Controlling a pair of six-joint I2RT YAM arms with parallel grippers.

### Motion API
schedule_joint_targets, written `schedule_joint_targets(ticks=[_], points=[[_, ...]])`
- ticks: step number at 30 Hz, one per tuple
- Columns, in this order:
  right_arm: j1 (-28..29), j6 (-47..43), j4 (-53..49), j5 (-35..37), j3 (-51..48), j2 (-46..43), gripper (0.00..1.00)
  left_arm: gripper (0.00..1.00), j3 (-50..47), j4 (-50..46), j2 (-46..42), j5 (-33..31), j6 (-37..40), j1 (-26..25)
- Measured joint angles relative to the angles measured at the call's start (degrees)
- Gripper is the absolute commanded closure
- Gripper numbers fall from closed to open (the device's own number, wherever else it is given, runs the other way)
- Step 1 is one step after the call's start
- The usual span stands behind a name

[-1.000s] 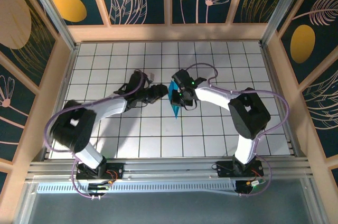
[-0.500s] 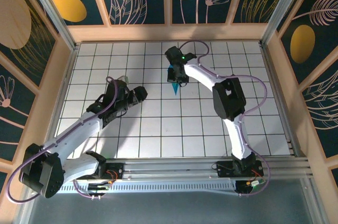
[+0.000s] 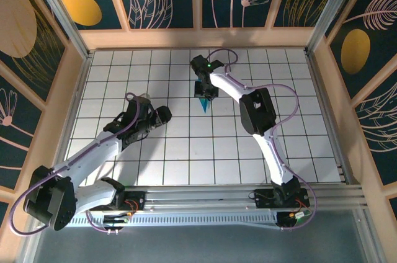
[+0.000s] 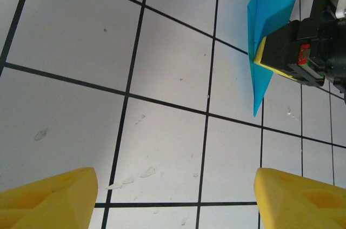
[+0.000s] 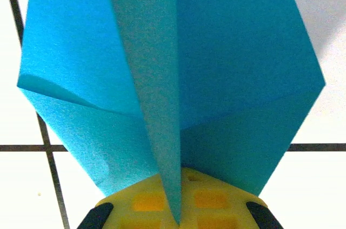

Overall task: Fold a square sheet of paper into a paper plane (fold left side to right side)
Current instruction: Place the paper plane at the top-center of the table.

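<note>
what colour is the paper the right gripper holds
Plain bright cyan-blue; the paper plane shows best in the right wrist view.

paper plane in right tool | left tool left of it, nearer, apart

Paper plane: thin, matt cyan-blue paper, smooth with crisp creases, pinched by the right gripper, whose pads are matt yellow moulded plastic with shallow square recesses, flanked by black plastic. Beneath and around that claw the table is a smooth white surface with a slight sheen, ruled in thin black lines and flecked with faint smudges. Fingertips of the left gripper, facing the claw, are the same faceted matt yellow plastic.
</note>
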Motion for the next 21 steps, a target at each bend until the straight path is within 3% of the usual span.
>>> schedule_joint_targets(ticks=[21], points=[[-0.04,0.02,0.81,-0.42,-1.11,0.42,0.98,0.23,0.0,0.0,1.11,0.68,0.0,0.0]])
